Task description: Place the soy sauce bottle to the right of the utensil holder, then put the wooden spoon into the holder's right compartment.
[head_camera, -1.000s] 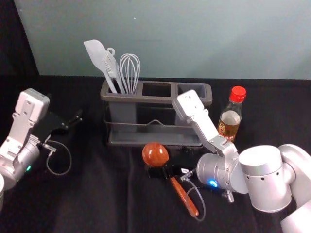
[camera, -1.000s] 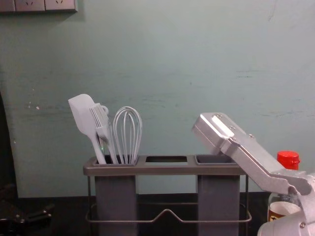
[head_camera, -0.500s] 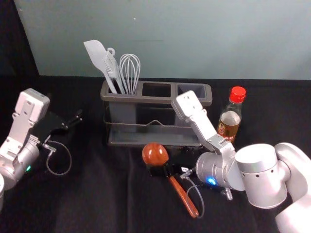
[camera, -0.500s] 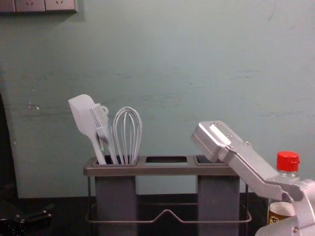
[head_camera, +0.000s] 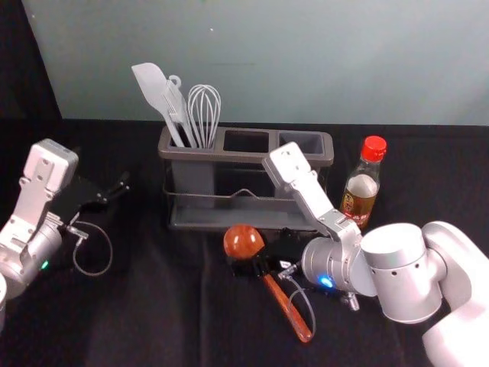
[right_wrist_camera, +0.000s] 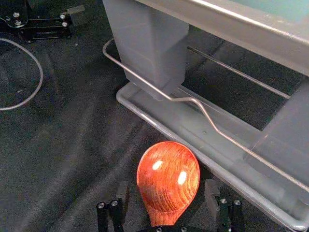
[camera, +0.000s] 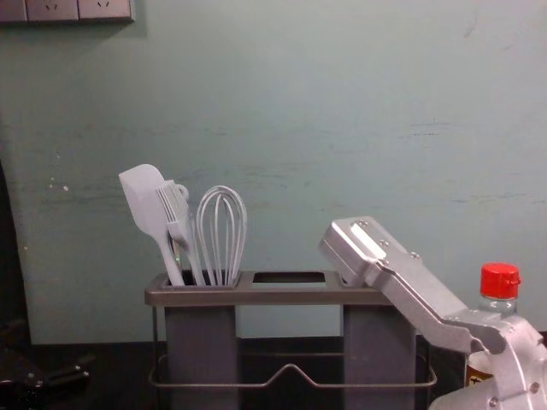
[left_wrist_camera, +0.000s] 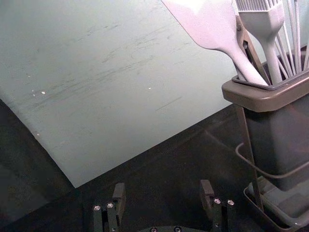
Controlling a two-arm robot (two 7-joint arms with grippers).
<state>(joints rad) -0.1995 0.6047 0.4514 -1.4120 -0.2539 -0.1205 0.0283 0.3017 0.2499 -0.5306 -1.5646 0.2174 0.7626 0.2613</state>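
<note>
"What was in the utensil holder?"

"A spatula, a brush and a whisk, all standing in its left compartment. The right compartment was open at the top, and a shallow tray ran along underneath."

"And the soy sauce bottle?"

"It stood upright to the right of the holder, with its red cap on."

"Where was the wooden spoon, then?"

"In front of the holder, its bowl end near the tray and its handle slanting away from it, toward the right."

"What was all this standing on?"

"A black cloth, a bit creased in front. Behind it rose a pale green wall, with sockets high on the left."

"How were the arms posed?"

"The right arm came in from the right and bent down before the holder. The right gripper was low at the spoon, its fingers apart, one on each side of it. I couldn't tell whether they touched it."

"And the left gripper?"

"Parked to the left of the holder, with its fingers spread wide."
</note>
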